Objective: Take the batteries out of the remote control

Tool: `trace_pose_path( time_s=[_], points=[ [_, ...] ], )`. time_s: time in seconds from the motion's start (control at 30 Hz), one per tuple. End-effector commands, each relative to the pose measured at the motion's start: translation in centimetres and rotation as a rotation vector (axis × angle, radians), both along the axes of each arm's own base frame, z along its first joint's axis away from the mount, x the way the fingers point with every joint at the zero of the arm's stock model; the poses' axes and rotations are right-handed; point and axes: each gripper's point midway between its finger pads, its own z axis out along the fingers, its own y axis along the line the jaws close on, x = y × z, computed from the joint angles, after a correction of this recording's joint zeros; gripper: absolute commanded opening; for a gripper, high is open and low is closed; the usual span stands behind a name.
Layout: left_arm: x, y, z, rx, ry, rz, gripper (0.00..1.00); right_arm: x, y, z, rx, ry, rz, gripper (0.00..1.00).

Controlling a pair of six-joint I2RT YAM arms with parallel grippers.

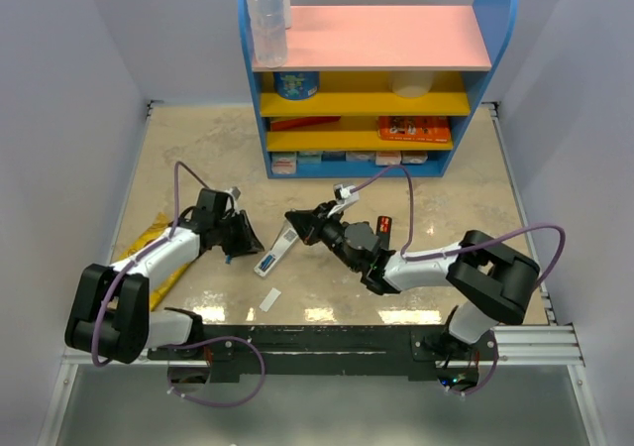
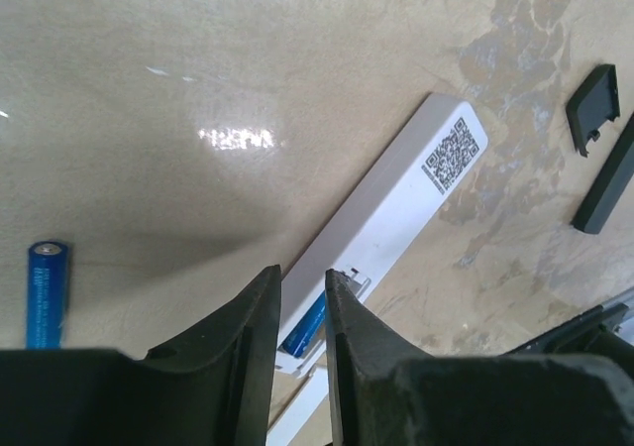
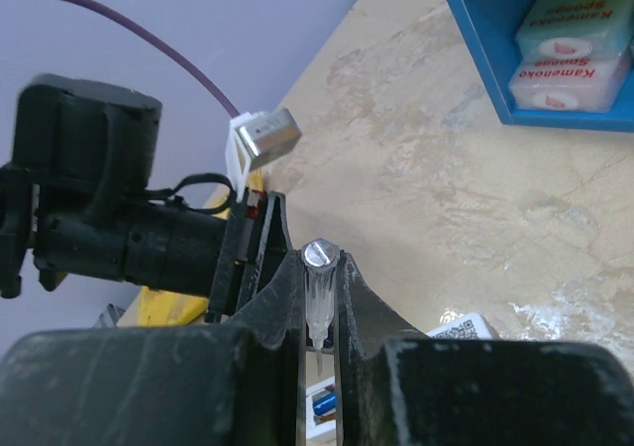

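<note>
A white remote [image 1: 275,255] lies on the table between my two grippers, back side up, with a QR label [image 2: 451,156]. Its compartment is open, and one blue battery [image 2: 305,329] lies inside; it also shows in the right wrist view [image 3: 322,403]. A second blue battery [image 2: 45,295] lies loose on the table to the left. My left gripper [image 2: 302,279] hovers over the compartment end with its jaws narrowly apart and nothing between them. My right gripper [image 3: 320,268] is shut on a thin clear stick [image 3: 319,292] with a slotted metal cap, its tip pointing down at the compartment.
A small white cover [image 1: 269,299] lies near the front edge. A yellow packet [image 1: 149,240] lies under the left arm. A blue shelf unit [image 1: 475,69] with a clear bottle [image 1: 265,15] stands at the back. Two black pieces [image 2: 592,104] show right of the remote.
</note>
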Motion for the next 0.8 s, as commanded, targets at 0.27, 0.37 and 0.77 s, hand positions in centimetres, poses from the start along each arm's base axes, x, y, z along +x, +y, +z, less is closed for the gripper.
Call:
trace_pose_path(
  time_s=[0.27, 0.37, 0.77],
  points=[
    [-2.4, -4.3, 0.3, -0.243, 0.016, -0.109, 0.26, -0.4, -0.6, 0.7, -0.114, -0.052, 0.015, 0.0],
    [-2.5, -5.0, 0.7, -0.279, 0.008, -0.118, 0.25, -0.7, -0.3, 0.4, -0.135, -0.059, 0.034, 0.0],
    [0.6, -0.6, 0.0, 0.031, -0.031, -0.018, 0.35, -2.4, 0.7, -0.1, -0.207, -0.088, 0.067, 0.0]
  ],
)
